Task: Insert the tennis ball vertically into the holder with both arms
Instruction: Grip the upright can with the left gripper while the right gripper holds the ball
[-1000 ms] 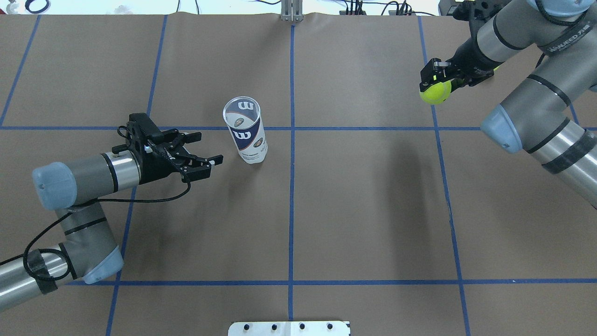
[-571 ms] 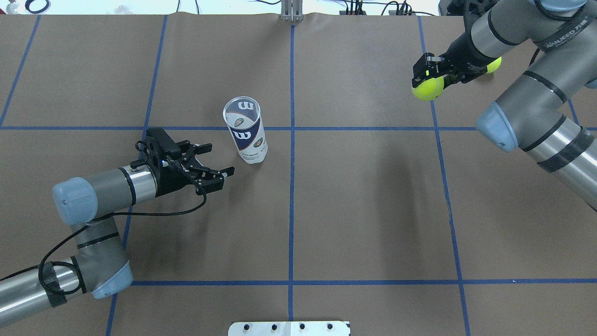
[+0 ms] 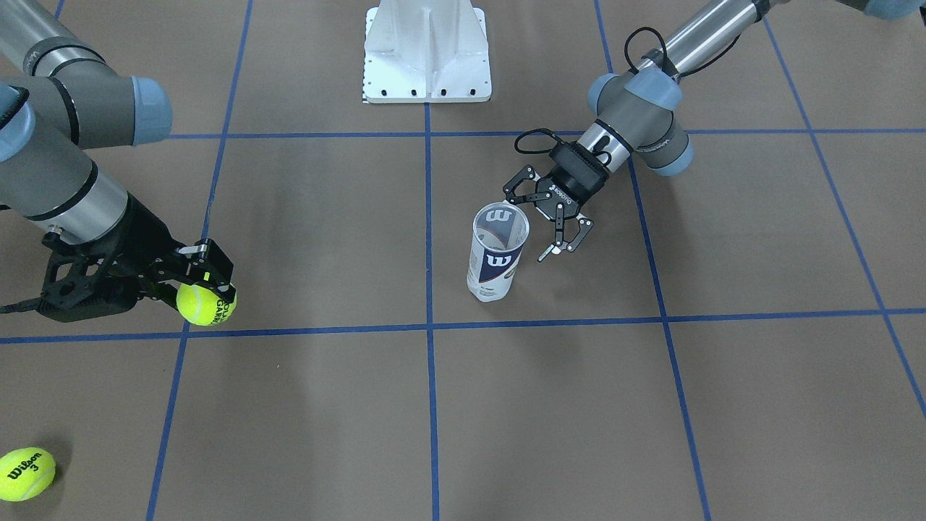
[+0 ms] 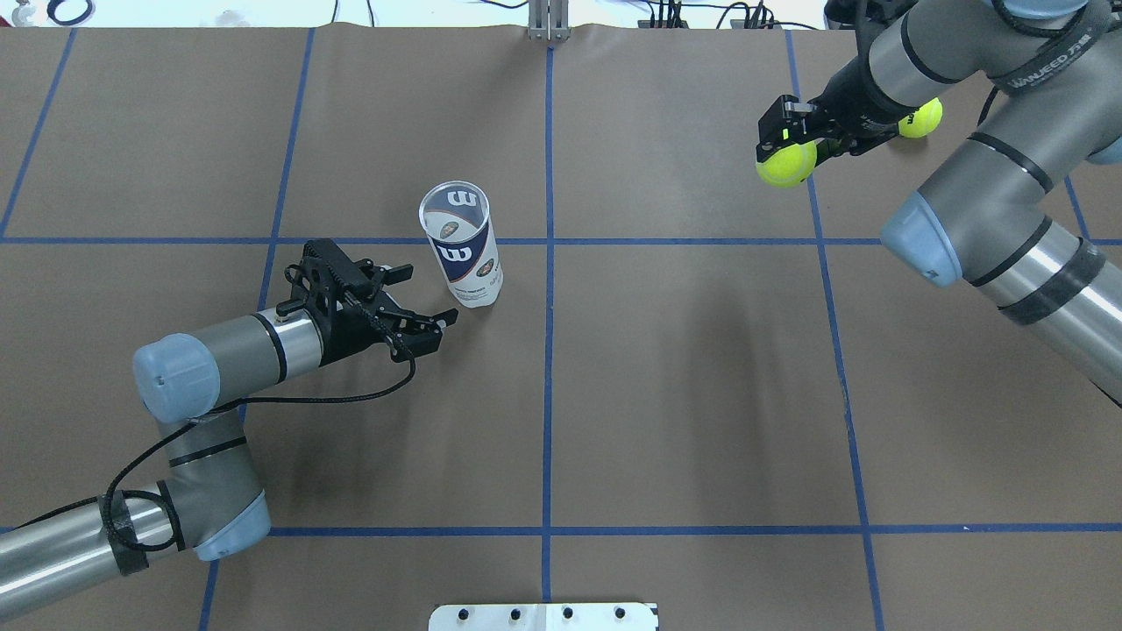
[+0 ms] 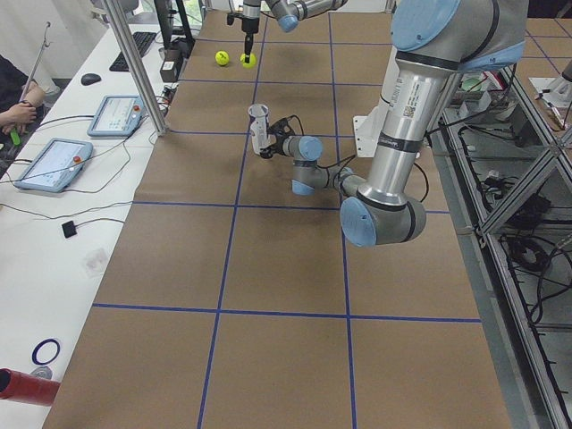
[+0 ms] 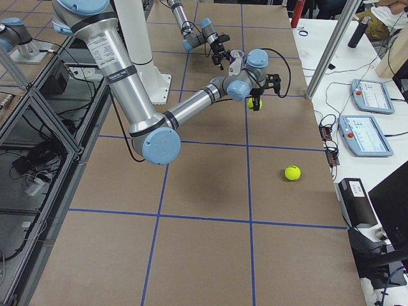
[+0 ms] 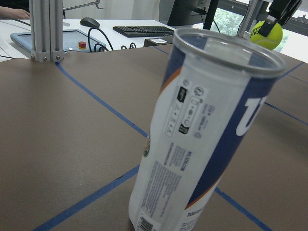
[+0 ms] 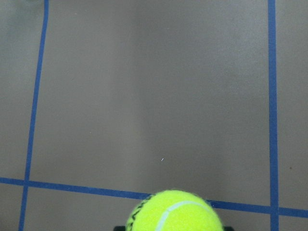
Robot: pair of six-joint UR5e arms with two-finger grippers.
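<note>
The holder [image 4: 465, 250] stands upright and open-topped near the table's middle; it also shows in the front view [image 3: 496, 253] and fills the left wrist view [image 7: 207, 139]. My left gripper [image 4: 425, 298] is open just left of the holder, its fingers apart from it, as the front view [image 3: 546, 224] shows. My right gripper [image 4: 784, 149] is shut on a yellow tennis ball [image 4: 786, 164] held above the table at the far right; the ball shows in the front view [image 3: 205, 304] and the right wrist view [image 8: 175, 211].
A second tennis ball [image 4: 920, 118] lies on the table behind the right arm, also in the front view [image 3: 26, 474]. The white pedestal base [image 3: 425, 51] stands at the robot's side. Blue tape lines cross the brown table.
My left gripper has moved right, closer to the holder. My right gripper has carried the ball left and slightly farther back, uncovering the second ball.
</note>
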